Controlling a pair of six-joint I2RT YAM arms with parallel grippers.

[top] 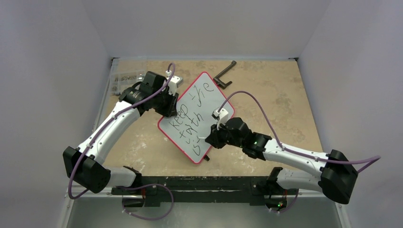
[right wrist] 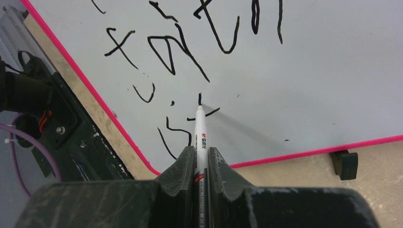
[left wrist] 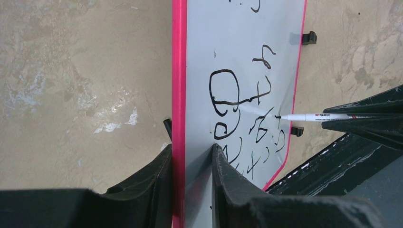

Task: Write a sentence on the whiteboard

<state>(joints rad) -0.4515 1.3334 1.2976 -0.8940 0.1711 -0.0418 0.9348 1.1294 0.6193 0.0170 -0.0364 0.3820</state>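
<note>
Red-rimmed, the whiteboard [top: 215,97] lies slantwise at the centre of the top view. The sentence [top: 187,124] runs in black lines toward the board's lower end. The left gripper [top: 169,110] meets the board's left rim. The right gripper [top: 212,137] sits over the lower corner, where the third line is only begun.

Left wrist view: at lower centre, the left gripper [left wrist: 190,153] is narrowed onto the rim, one finger outside it and one on the writing face. Hold this clamp firm so the board cannot slide under pen pressure. The marker [left wrist: 311,117] enters from the right, tip on the surface.

Right wrist view: at bottom centre, the right gripper [right wrist: 200,153] is closed tight on the marker, whose tip touches a short cross-stroke. The step in hand appears to be the letter after the "s". Press lightly, hold the pen angle constant and draw short strokes. Steer toward the open surface at right, away from the rim at lower left and the black foot [right wrist: 344,164].
</note>
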